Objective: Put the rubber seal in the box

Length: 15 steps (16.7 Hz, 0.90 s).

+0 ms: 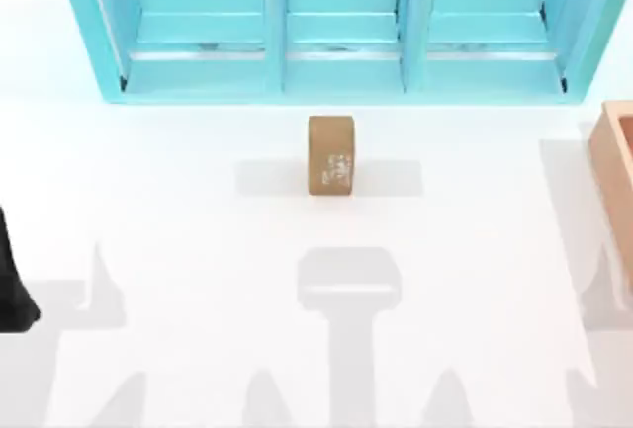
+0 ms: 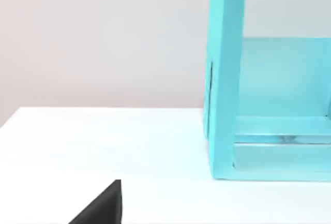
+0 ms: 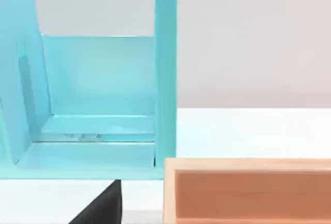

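Seal (image 1: 330, 156) upright mid-tabletop near the far edge, box (image 1: 618, 166) at the right edge, so the right arm seems nearer; pincer states cannot be told.

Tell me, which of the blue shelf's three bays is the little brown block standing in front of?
The middle bay of the turquoise shelf. The rubber seal stands upright on the table just in front of it; the other two bays lie off to either side.
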{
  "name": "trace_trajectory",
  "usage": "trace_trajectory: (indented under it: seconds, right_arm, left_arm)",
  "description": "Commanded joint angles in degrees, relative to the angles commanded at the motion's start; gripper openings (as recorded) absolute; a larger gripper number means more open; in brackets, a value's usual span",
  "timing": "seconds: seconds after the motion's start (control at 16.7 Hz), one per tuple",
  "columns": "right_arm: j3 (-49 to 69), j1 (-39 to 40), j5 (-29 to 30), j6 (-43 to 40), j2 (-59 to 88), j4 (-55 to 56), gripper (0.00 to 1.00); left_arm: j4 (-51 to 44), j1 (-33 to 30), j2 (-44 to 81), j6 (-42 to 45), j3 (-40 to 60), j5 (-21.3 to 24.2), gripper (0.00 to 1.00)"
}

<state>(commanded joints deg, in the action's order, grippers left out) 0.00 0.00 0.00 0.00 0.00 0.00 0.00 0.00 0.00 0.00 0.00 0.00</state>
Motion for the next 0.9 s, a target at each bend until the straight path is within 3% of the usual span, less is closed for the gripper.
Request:
trace_trajectory:
  seconds: [0.42,0.66,0.9]
  right_arm:
    - [6.34,2.29,0.64,3.61,8.43,-7.22,1.0]
    - [19.93,6.66,1.98,10.26,24.64,-18.63,1.0]
    - [40.77,12.62,3.55,18.5,45.11,-31.19,1.0]
  left_arm:
    - [0.0,0.0,0.0,0.0,0.0,0.0,1.0]
    - [0.0,0.0,0.0,0.0,0.0,0.0,1.0]
    - [0.0,0.0,0.0,0.0,0.0,0.0,1.0]
